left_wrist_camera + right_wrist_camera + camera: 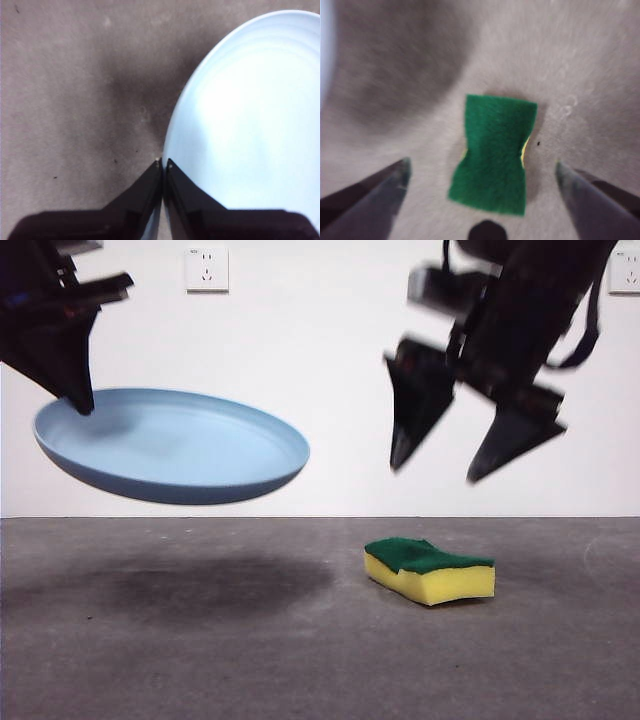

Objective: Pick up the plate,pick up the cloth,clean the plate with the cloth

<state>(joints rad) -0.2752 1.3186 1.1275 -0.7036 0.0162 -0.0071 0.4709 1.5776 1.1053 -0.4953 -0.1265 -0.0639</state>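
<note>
The light-blue plate (170,445) hangs in the air at the left, slightly tilted, held by its rim. My left gripper (82,400) is shut on that rim; the left wrist view shows the jaws pinched on the plate (250,125) at its edge (163,162). The cloth, a yellow sponge with a green top (430,570), lies flat on the grey table right of centre. My right gripper (440,468) is open and hovers above the sponge without touching it. In the right wrist view the sponge (495,155) lies between the spread jaws of the right gripper (482,172).
The grey table (200,660) runs to a white wall with two sockets (206,268). The plate's shadow falls on the table beneath it.
</note>
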